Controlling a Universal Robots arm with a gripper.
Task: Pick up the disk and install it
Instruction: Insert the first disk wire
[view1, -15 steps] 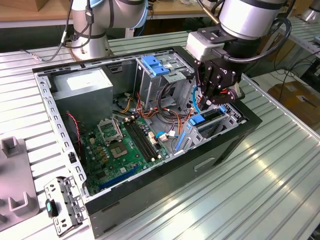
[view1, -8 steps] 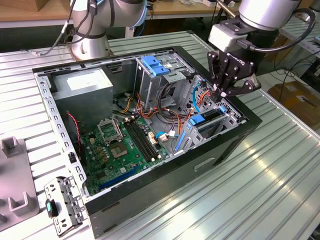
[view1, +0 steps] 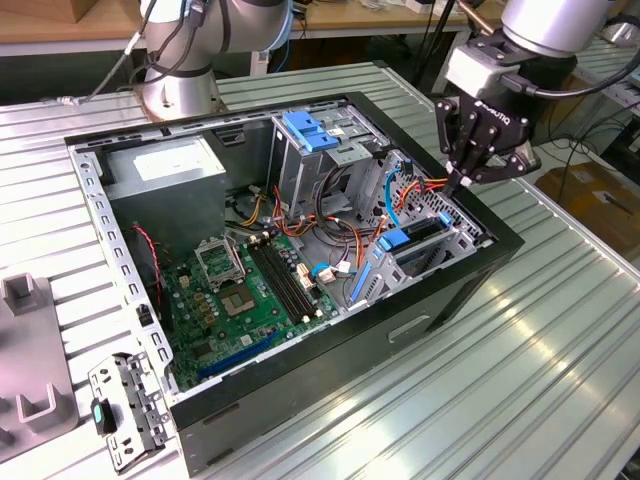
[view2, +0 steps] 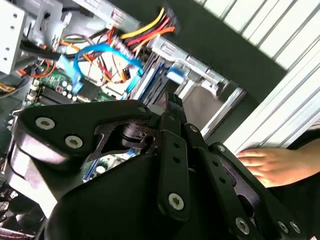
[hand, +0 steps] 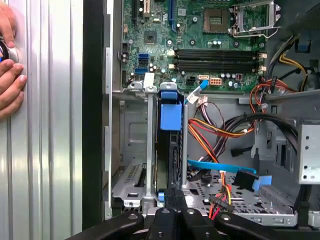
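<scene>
Black jaws pinch together beside the flat blue-framed disk (hand: 169, 119).

End effector (view1: 456, 184) closed, fingertips downward.

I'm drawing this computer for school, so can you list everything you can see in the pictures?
computer case: one, black, open, on the table.
table: one, silver and ribbed, under everything.
motherboard: one, green, on the case floor.
power supply: one, grey, in a case corner.
latch plate: one, blue, on top of the tall grey cage.
disk: one, dark with a blue carrier, in a slot of the low grey cage.
cables: several, orange, yellow, red and light blue, between the cages.
fixture: one, grey, on the table at the exterior view's left.
hand: one, a person's, at the table beside the case.
robot arm: one, silver-grey, above the case.
gripper: one, black, at the disk's cage.
</scene>
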